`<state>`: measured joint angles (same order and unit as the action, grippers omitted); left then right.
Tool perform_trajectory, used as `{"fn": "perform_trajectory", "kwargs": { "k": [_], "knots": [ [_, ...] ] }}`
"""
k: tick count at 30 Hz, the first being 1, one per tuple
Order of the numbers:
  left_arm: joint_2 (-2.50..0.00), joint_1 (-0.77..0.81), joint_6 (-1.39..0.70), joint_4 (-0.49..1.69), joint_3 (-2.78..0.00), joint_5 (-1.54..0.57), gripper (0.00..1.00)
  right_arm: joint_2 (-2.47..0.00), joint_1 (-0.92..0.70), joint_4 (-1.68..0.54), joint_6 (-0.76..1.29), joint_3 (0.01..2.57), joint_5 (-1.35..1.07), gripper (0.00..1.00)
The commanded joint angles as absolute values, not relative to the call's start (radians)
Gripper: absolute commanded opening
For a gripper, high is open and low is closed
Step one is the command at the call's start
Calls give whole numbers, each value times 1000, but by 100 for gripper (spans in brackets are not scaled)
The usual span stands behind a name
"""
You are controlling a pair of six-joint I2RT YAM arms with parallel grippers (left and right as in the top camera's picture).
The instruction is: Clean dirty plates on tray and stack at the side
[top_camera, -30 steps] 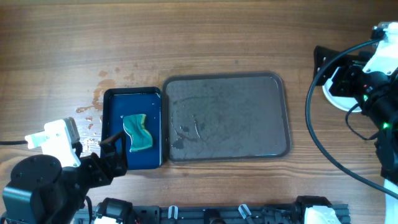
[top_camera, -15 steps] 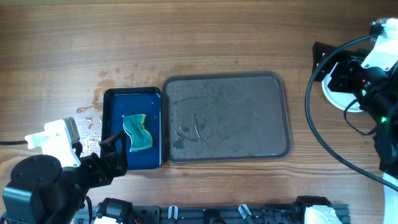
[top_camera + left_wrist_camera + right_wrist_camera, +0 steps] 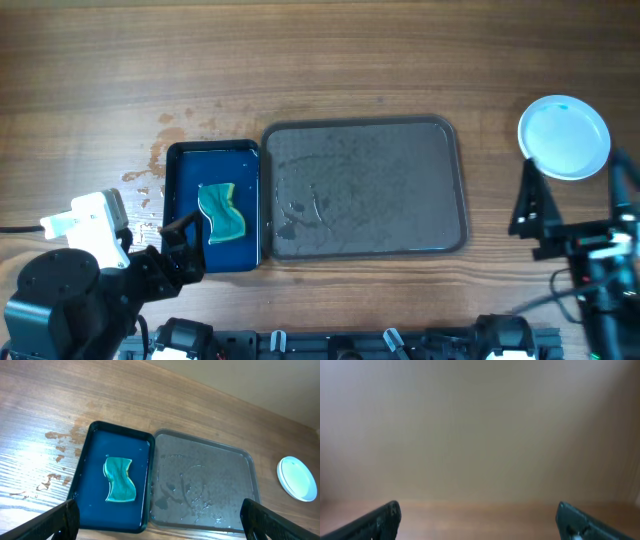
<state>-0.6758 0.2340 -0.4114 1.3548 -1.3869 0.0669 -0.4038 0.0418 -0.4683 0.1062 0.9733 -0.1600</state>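
The white plates [image 3: 564, 137] lie as one stack on the table to the right of the grey-brown tray [image 3: 457, 180]; I see only the top plate, with a small teal mark near its far rim. The stack also shows in the left wrist view [image 3: 298, 478]. The tray [image 3: 252, 480] holds no plates, only wet streaks. My left gripper [image 3: 180, 236] is open and empty at the front left, over the blue tray's near corner; its fingers show at the bottom of the left wrist view [image 3: 159, 522]. My right gripper [image 3: 527, 215] is open and empty at the front right, below the plates. Its wrist view [image 3: 479, 522] shows only blurred table and wall.
A small dark blue tray [image 3: 182, 200] with a green sponge [image 3: 222, 211] sits left of the big tray. Wet stains [image 3: 150, 165] mark the wood left of it. The arm bases stand at the front edge.
My right arm has pulled back from the plates at the right edge toward the front right, leaving the plate stack uncovered. The left arm has not moved.
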Motion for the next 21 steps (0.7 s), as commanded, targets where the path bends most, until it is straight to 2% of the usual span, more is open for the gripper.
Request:
{"fn": "perform_trajectory", "kwargs": {
  "k": [1,5,12,21],
  "knots": [
    [-676,240,-396,1353,-1394,80,100,-279,36,-278,233,716,-181,100],
    [-676,240,-396,1353,-1394,80,100,-159,36,81,255,383,-276,100],
    [-676,240,-396,1353,-1394,80,100,-105,37,350,254,112,-289,100],
    [-676,240,-396,1353,-1394,80,100,-88,37,425,235,20,-255,100]
  ]
}}
